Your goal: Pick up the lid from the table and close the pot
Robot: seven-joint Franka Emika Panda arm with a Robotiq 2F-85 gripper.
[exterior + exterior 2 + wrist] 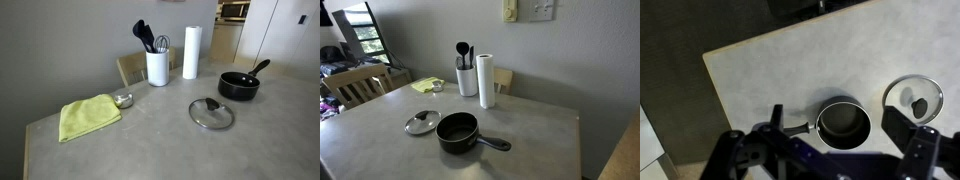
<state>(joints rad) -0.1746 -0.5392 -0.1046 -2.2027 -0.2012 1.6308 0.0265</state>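
Note:
The glass lid (211, 112) with a metal rim and dark knob lies flat on the grey table (150, 145), just beside the black pot (240, 85). The pot is uncovered and its long handle sticks out. Both show in an exterior view, lid (422, 123) and pot (458, 131). In the wrist view my gripper (820, 142) is open and empty, high above the table (770, 70). The pot (844, 123) lies between the fingers and the lid (913, 98) is by the right finger. The arm does not show in either exterior view.
A white utensil holder (157, 65) with black utensils and a paper towel roll (191, 52) stand at the back. A green cloth (88, 116) and a small metal bowl (123, 99) lie to one side. A wooden chair (360, 88) stands by the table's edge.

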